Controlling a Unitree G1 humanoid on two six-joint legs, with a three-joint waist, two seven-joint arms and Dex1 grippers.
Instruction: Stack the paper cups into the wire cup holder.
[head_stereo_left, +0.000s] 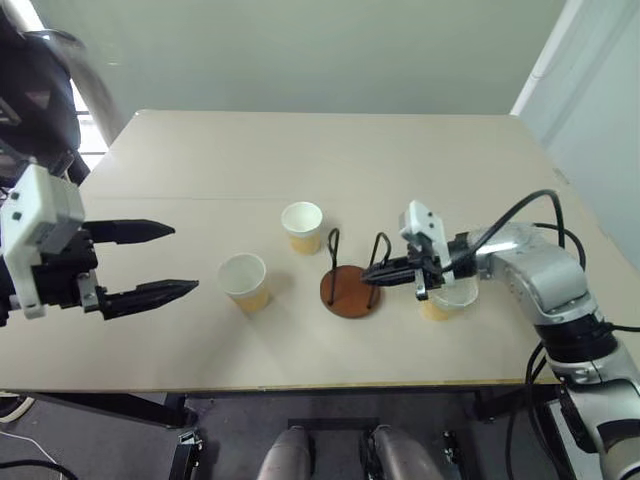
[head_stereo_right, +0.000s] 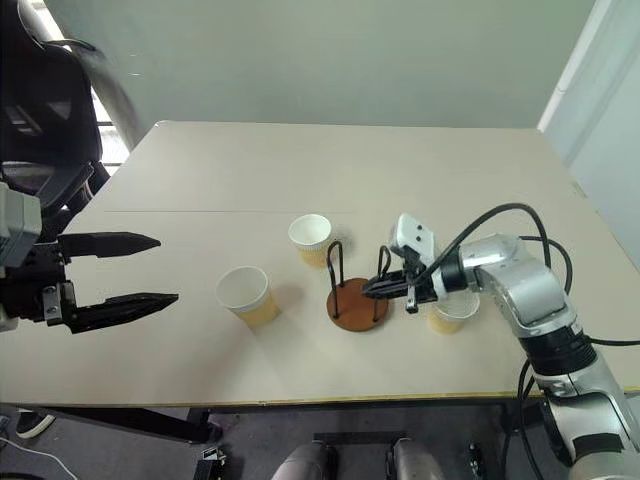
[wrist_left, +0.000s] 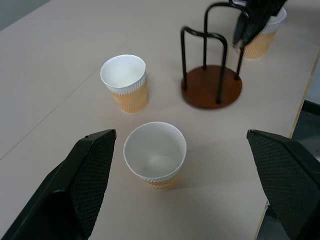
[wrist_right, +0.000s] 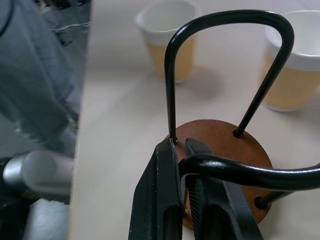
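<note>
The pale beige worktop (head_stereo_left: 300, 160) carries everything, and no brand, label or writing can be read on any of the things.

The left hand (head_stereo_left: 165, 262) hovers over the worktop's left part, its two black fingers spread wide apart with nothing between them, pointing toward the cups.

The right hand (head_stereo_left: 375, 272) reaches in from the right, its fingers pressed together. In the right wrist view the fingers (wrist_right: 165, 200) close around the near black wire loop of the wire cup holder (head_stereo_left: 350, 290), just above the reddish-brown disc base.

The holder stands upright near the middle of the worktop, both loops upright, with no cup inside it.

Three paper cups stand upright, open ends up, well apart from one another. One cup (head_stereo_left: 244, 281) sits left of the holder, nearest the left hand. A second cup (head_stereo_left: 302, 226) stands just behind and left of the holder. The third cup (head_stereo_left: 447, 299) stands right of the holder, partly hidden beneath the right wrist.
</note>
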